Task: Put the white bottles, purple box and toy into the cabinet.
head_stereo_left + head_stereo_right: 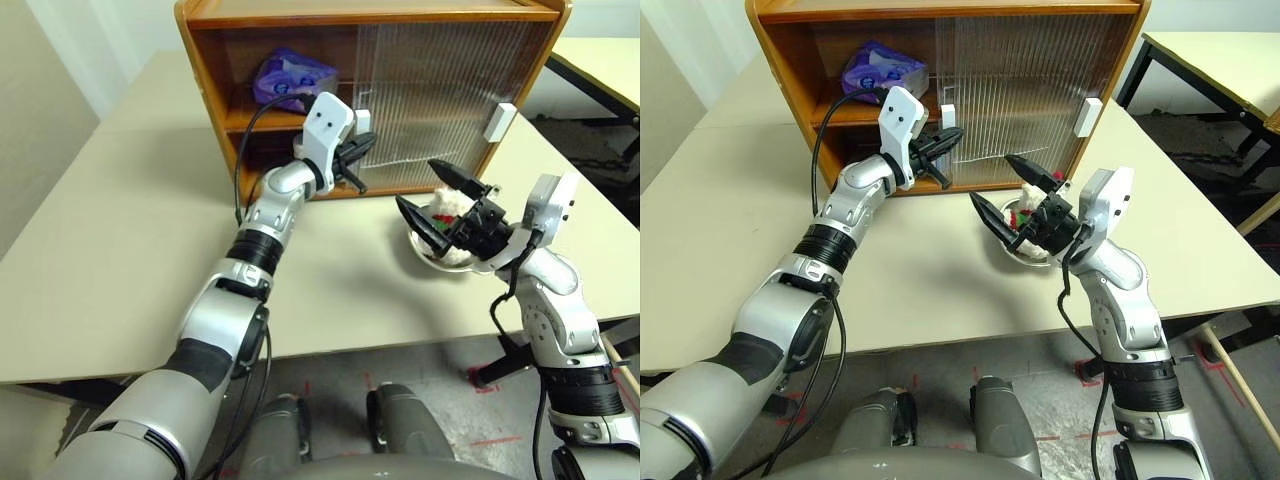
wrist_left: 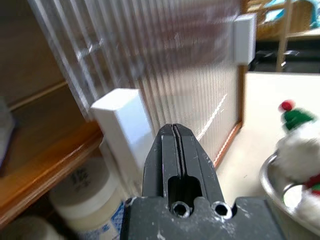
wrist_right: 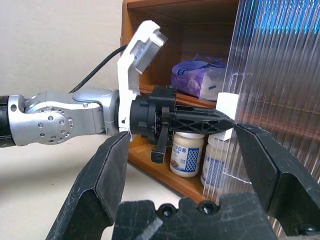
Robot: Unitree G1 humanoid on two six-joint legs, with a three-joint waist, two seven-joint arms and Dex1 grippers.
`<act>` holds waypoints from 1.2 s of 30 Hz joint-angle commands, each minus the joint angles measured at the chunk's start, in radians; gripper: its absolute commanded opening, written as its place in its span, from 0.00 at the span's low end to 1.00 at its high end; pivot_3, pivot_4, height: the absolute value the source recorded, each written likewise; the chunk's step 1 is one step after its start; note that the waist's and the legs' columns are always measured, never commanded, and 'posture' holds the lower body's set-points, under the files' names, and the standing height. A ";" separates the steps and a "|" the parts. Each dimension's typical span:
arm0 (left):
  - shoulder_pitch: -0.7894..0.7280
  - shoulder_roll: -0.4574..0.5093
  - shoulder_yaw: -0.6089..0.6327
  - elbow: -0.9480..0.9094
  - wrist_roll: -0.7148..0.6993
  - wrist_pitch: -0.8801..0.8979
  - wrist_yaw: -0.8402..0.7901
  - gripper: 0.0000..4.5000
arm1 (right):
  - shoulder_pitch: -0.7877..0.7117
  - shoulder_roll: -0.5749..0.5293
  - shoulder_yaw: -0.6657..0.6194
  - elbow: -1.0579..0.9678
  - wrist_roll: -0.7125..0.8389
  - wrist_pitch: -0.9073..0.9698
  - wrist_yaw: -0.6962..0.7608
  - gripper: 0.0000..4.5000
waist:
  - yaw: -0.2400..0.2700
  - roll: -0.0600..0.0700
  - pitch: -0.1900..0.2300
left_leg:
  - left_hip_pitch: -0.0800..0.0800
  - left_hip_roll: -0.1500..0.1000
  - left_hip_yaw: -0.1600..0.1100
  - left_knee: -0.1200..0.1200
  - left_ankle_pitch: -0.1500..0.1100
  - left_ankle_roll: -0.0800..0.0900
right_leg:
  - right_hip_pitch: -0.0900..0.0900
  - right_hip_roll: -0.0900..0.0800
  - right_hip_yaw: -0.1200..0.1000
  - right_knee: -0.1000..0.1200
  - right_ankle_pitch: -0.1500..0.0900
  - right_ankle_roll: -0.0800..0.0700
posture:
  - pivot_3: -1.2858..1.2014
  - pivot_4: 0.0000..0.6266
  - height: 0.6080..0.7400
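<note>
1. The left end effector (image 1: 940,150) has its fingers pressed together with nothing between them. Its tip sits at the white handle (image 2: 122,125) of the ribbed sliding door (image 1: 440,95), in the upper centre of the left eye view. A closed tip suits pushing a handle sideways, judged here as the likely purpose.
2. The right end effector (image 1: 440,200) is spread wide and empty, poised just above the toy (image 1: 452,212) at centre right, apparently ready for a grasp.
3. The toy rests in a steel bowl (image 2: 280,190) on the desk (image 1: 120,250), outside the cabinet (image 1: 210,80). It is the one task item not yet stored.
4. The purple box (image 1: 290,78) lies on the upper shelf, upper centre.
5. The white bottles (image 3: 187,152) stand side by side on the lower level, partly behind the door edge.
</note>
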 commanded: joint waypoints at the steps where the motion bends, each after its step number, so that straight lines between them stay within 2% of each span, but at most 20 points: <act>1: -0.028 0.020 0.009 0.008 0.026 0.013 0.046 0.01 | 0.020 -0.016 -0.018 -0.009 0.016 0.012 0.004 1.00 | 0.000 0.000 0.000 | 0.000 0.000 0.000 0.000 0.000 0.000 | 0.000 0.000 0.000 0.000 0.000 0.000 | 0.44 0.03 1.00; 10: -0.019 0.083 0.030 -0.019 0.040 0.040 0.102 0.01 | 0.010 -0.032 -0.026 0.004 0.029 0.015 0.015 1.00 | -0.011 0.000 0.000 | 0.001 0.001 0.000 0.000 0.000 0.000 | 0.000 0.000 0.000 0.001 0.003 -0.001 | 0.45 0.02 1.00; 14: 0.006 0.106 0.036 -0.071 0.036 0.064 0.108 0.01 | 0.007 -0.036 -0.024 0.007 0.032 0.014 0.021 1.00 | -0.018 -0.001 0.001 | 0.001 0.001 0.000 -0.001 0.000 0.000 | 0.000 0.000 -0.001 0.000 0.002 -0.010 | 0.45 0.02 1.00; 20: 0.038 0.133 0.045 -0.105 0.036 0.078 0.116 0.01 | -0.001 -0.035 -0.023 0.021 0.033 0.010 0.026 1.00 | -0.018 0.000 0.001 | 0.000 0.009 -0.001 -0.003 0.000 0.000 | 0.002 -0.001 -0.015 -0.005 0.005 -0.011 | 0.46 0.01 1.00; 31: 0.088 0.085 0.026 -0.305 -0.053 0.084 -0.034 0.01 | 0.005 -0.032 -0.029 0.029 0.032 0.005 0.032 1.00 | 0.003 0.000 0.001 | -0.001 0.012 -0.003 -0.005 0.000 -0.001 | 0.001 -0.003 -0.024 -0.006 0.009 -0.019 | 0.46 0.01 1.00; 36: 0.048 0.036 -0.014 -0.232 -0.003 0.069 -0.028 0.01 | 0.005 -0.033 -0.034 0.030 0.031 0.005 0.030 1.00 | 0.004 0.000 0.001 | -0.001 0.011 -0.002 -0.004 0.000 -0.001 | 0.001 -0.003 -0.023 -0.006 0.008 -0.022 | 0.45 0.01 1.00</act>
